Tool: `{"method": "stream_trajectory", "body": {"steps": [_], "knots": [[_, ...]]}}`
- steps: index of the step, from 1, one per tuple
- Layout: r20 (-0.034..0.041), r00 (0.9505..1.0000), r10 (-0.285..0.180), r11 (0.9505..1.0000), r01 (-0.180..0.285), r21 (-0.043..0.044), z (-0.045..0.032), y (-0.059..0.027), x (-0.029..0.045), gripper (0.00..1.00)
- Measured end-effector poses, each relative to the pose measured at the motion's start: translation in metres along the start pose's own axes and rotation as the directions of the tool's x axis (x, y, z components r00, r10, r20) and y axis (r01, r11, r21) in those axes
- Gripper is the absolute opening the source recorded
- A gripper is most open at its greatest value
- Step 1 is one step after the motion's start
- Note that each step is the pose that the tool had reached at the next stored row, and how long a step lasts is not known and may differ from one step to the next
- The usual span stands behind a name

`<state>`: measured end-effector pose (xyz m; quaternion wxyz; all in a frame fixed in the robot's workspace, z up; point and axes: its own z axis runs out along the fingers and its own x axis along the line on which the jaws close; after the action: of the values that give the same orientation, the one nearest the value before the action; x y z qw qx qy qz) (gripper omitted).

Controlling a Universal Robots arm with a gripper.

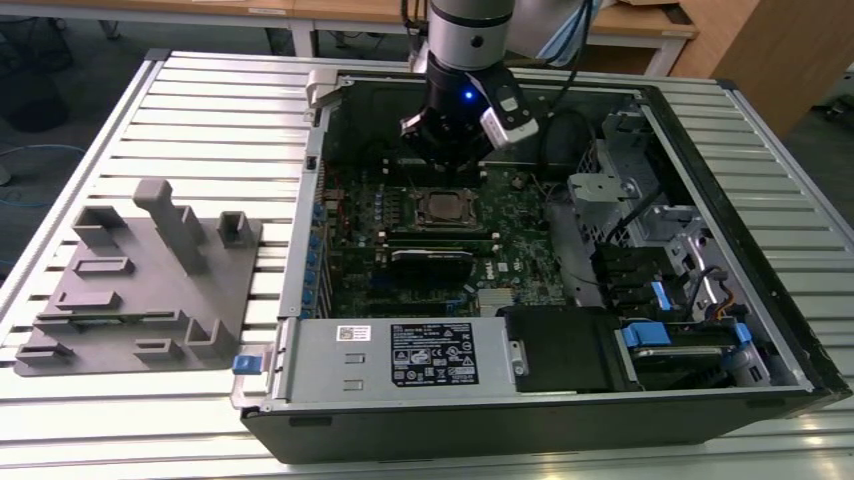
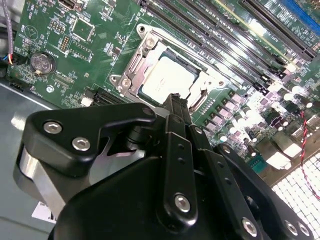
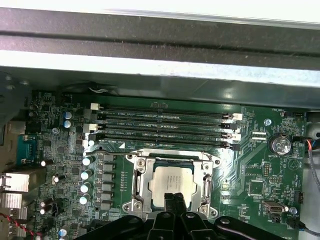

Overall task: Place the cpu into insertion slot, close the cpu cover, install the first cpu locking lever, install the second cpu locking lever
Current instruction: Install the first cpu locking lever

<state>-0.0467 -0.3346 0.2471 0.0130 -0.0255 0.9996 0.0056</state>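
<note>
Your gripper (image 3: 175, 199) hung clenched on nothing, tips just over edge of cpu (image 3: 174, 181). That cpu sat in insertion slot (image 3: 133, 187), cpu cover (image 3: 172, 156) flat around it. Printed label (image 1: 431, 353) on power supply (image 1: 314, 360).

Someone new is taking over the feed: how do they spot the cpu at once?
Inside the open computer case, find the green motherboard. Beside its long black memory slots sits a silvery frame; the cpu is the pale, flat metal square in its middle.
</note>
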Motion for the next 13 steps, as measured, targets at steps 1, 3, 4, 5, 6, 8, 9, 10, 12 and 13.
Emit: {"method": "stream_trajectory", "body": {"steps": [1,3,4,5,6,8,9,10,12,13], "knots": [[0.0001,1.0,0.0,1.0,0.0,0.0,0.0,0.0,0.0,0.1],[-0.0002,1.0,0.0,1.0,0.0,0.0003,-0.0002,0.0,0.0,0.1],[-0.0002,1.0,0.0,1.0,0.0,0.0002,-0.0002,0.0,0.0,0.1],[-0.0001,1.0,0.0,1.0,0.0,0.0,-0.0002,0.0,0.0,0.1],[-0.0003,1.0,0.0,1.0,0.0,-0.0017,-0.0004,-0.0001,0.0,0.1],[0.0006,1.0,0.0,0.9999,0.0,-0.017,-0.0003,-0.0001,0.0,0.1],[0.001,1.0,0.001,0.9997,-0.001,-0.0252,-0.0003,-0.0001,0.0,0.1],[0.0015,1.0,0.001,0.9995,-0.001,-0.0328,-0.0003,-0.0002,0.0,0.1],[0.0023,1.0,0.001,0.9988,-0.001,-0.0483,-0.0003,-0.0004,0.0,0.1],[0.0028,1.0,0.002,0.9984,-0.001,-0.0573,-0.0003,-0.0006,0.0,0.1]]}}
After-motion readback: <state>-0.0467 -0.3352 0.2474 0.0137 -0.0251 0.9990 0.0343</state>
